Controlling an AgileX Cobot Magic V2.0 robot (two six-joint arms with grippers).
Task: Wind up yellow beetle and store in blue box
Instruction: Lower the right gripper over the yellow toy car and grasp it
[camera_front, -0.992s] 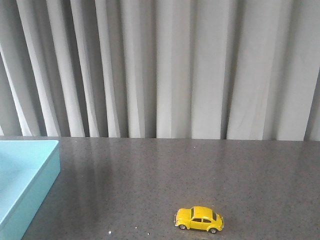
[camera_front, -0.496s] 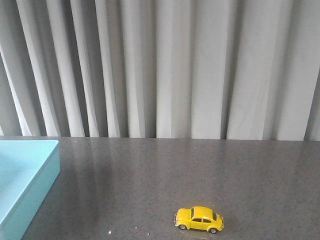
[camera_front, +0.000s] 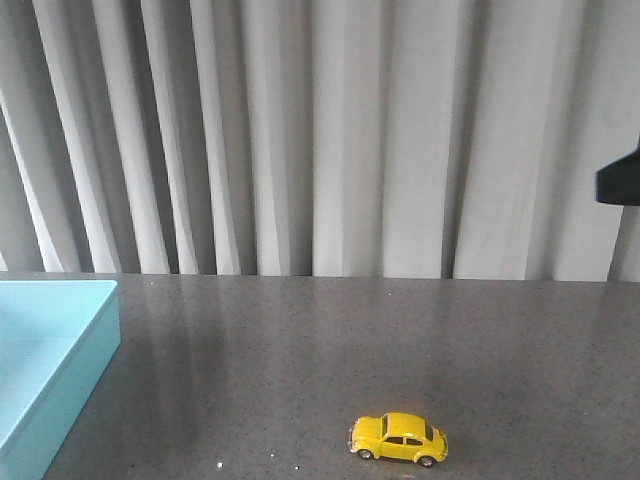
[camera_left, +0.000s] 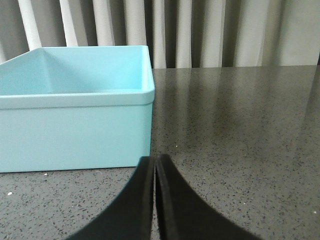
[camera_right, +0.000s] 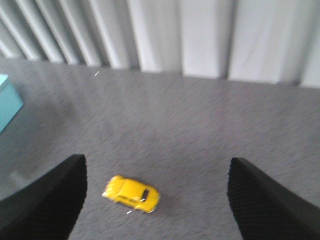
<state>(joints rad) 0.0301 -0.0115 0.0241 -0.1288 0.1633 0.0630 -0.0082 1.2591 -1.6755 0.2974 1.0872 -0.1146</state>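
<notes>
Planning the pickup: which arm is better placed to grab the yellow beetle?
Right. Its open gripper looks down on the yellow beetle; the left gripper is shut beside the blue box, car unseen.

dark speckled table (camera_front: 320, 340), grey pleated curtain (camera_front: 330, 130)

A dark grey speckled surface (camera_front: 300, 350) fills the near part of the scene, smooth enough to carry soft pale reflections. Along its far edge hangs a light grey curtain (camera_front: 300, 130) in vertical folds, spanning left to right.
</notes>
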